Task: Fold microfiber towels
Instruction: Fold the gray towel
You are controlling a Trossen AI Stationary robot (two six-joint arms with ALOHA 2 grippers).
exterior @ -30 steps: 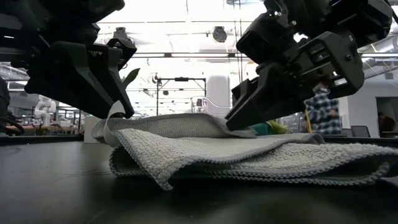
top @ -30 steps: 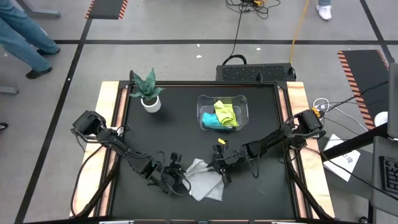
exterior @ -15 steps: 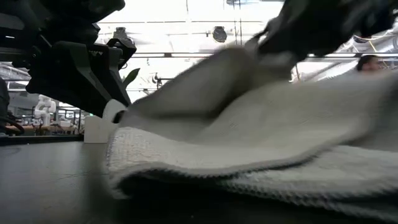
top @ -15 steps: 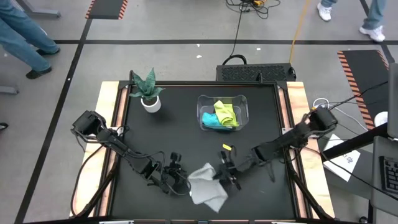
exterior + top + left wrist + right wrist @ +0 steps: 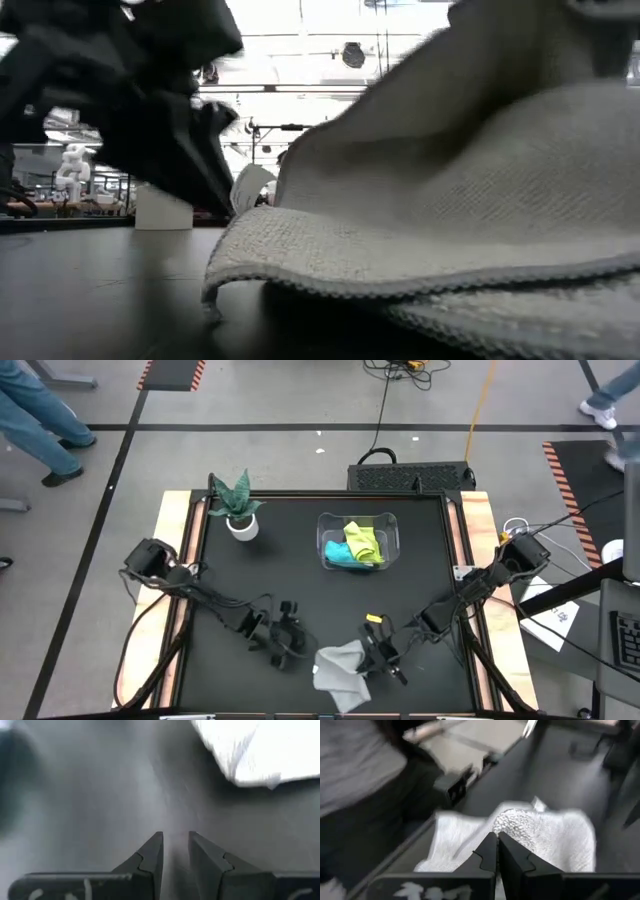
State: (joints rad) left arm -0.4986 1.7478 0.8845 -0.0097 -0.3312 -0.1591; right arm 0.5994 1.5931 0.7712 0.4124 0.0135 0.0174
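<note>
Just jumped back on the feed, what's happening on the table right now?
The right hand is shut on the grey towel near the table's front edge, holding part of it lifted. The left hand is beside the towel, slightly open and holding nothing. The yellow-green towel and teal towel sit in the clear bin, not yet folded.
</note>
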